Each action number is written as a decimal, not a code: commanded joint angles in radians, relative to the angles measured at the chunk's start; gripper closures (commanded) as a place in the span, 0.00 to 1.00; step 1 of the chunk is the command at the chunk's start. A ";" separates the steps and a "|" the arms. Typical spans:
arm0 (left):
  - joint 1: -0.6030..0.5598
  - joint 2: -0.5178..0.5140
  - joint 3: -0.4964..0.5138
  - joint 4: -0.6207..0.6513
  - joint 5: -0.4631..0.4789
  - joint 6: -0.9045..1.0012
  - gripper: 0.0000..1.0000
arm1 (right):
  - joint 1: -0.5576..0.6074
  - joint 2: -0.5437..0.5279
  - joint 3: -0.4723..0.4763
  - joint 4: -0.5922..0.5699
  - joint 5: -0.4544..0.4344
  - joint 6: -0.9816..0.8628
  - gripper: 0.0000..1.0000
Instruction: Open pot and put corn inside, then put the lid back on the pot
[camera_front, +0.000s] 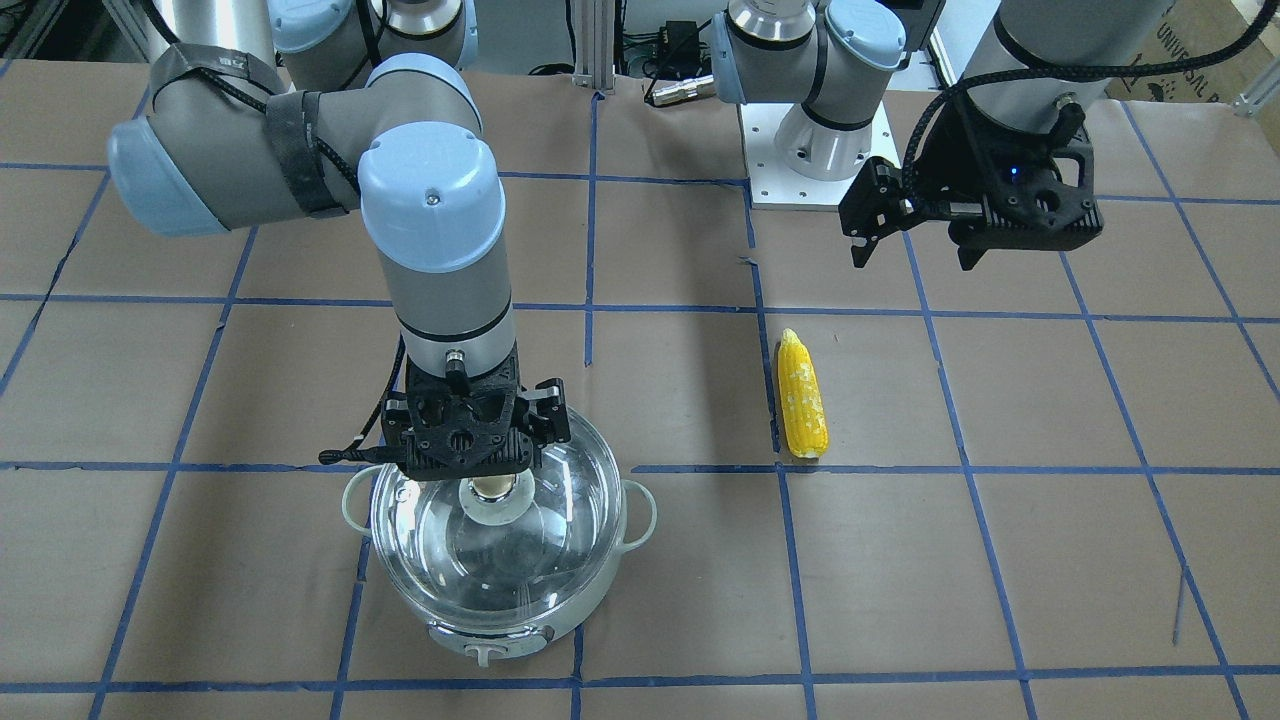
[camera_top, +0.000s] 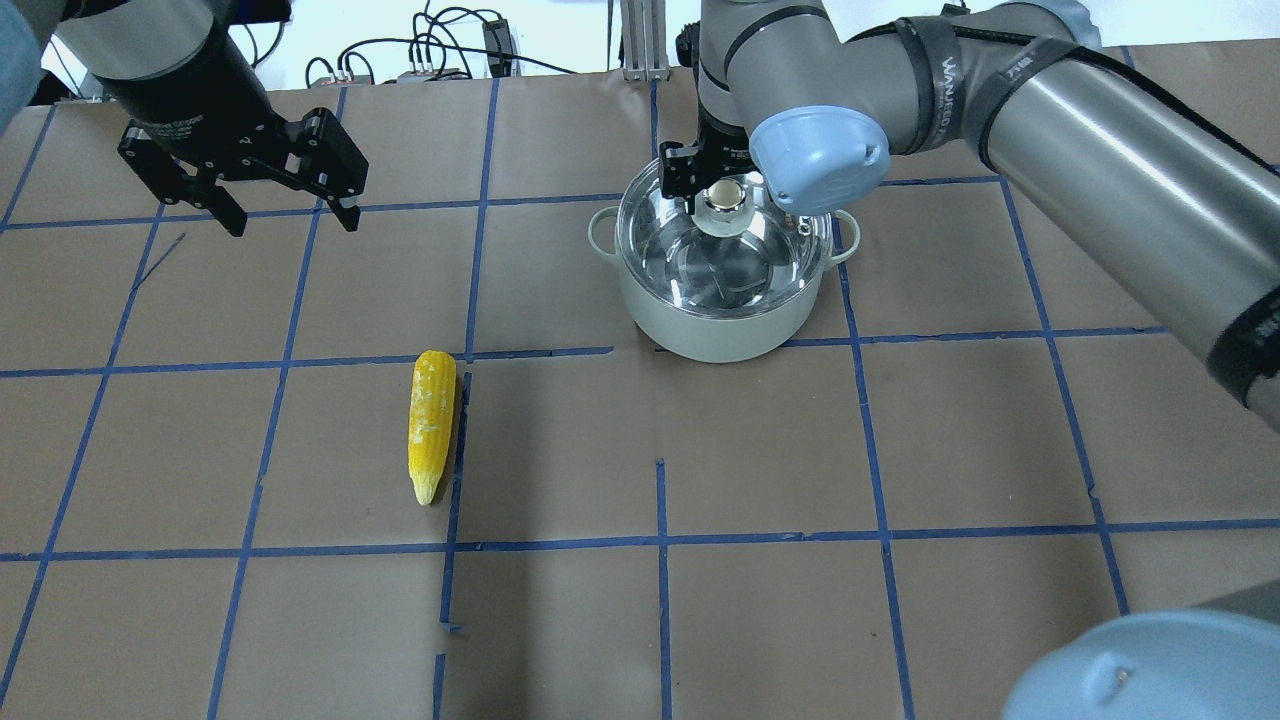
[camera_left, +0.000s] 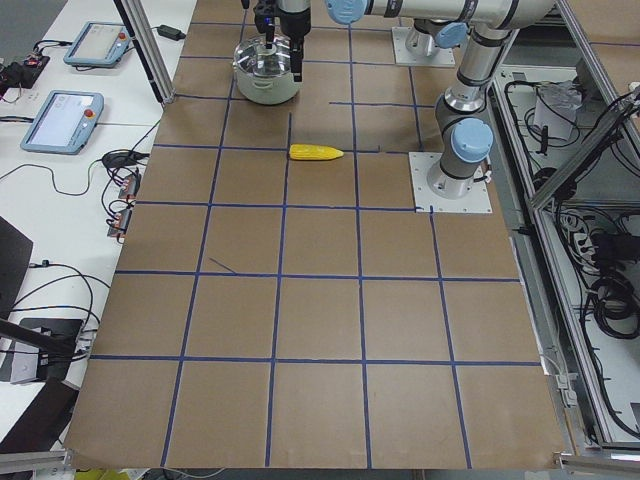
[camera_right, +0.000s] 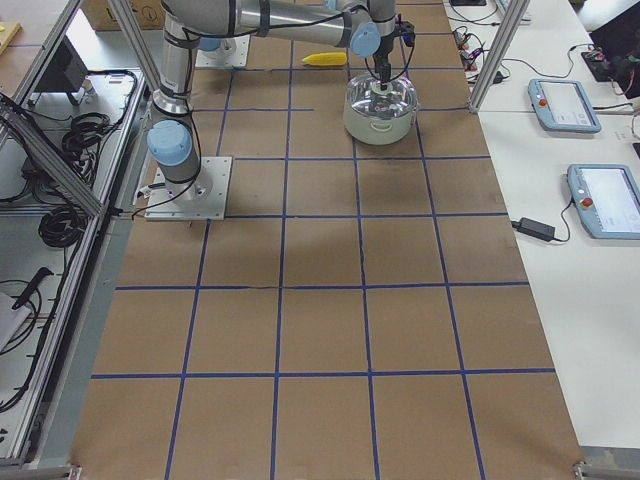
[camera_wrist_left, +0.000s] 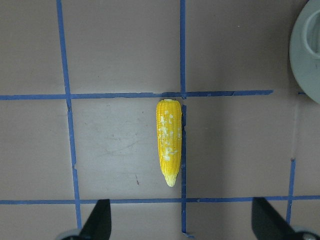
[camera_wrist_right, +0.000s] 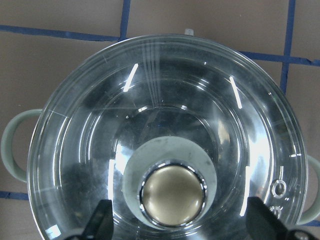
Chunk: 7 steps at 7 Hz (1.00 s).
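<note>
Across the brown tabletop (camera_top: 900, 600), the biggest item is the pot (camera_top: 715, 335), which sits far and to the right. Its clear glass lid (camera_top: 700, 270) is seated squarely on the rim, so the opening step is not yet done. The corn (camera_top: 431, 425) lies well apart from it, nearer and to the left, alongside a blue tape line (camera_top: 455, 480) with its tapered tip pointing to the near side.

The right pincer (camera_wrist_right: 180, 220) hangs straight over the lid's knob (camera_wrist_right: 172, 195). Its fingers are spread wide, one on each side of the brass-coloured cap, and neither touches it. The left pincer (camera_top: 292, 218) hovers above the far left of the tabletop, fingers likewise apart and holding nothing, with the corn nearer than it.

The step in hand looks to be gripping the knob. From the wrist view the knob sits nearly midway between the fingertips, so little sideways correction seems needed. The sound approach is to lower until the pads are level with the grey body under the cap rather than the smooth metal top, then close firmly. Glass of that breadth is likely to be heavy and to swing, so a straight vertical lift should keep the rim from dragging the pot. The lid would be best set down to the right, away from the corn's path.
</note>
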 joint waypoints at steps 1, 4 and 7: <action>0.000 0.000 0.000 0.000 0.000 0.000 0.00 | 0.000 0.005 -0.007 0.007 0.031 -0.006 0.08; 0.000 0.002 0.001 0.000 0.001 0.000 0.00 | -0.008 0.016 -0.007 0.015 0.031 -0.018 0.19; 0.002 0.000 0.000 0.000 0.002 0.000 0.00 | -0.008 0.016 -0.025 0.046 0.031 -0.019 0.42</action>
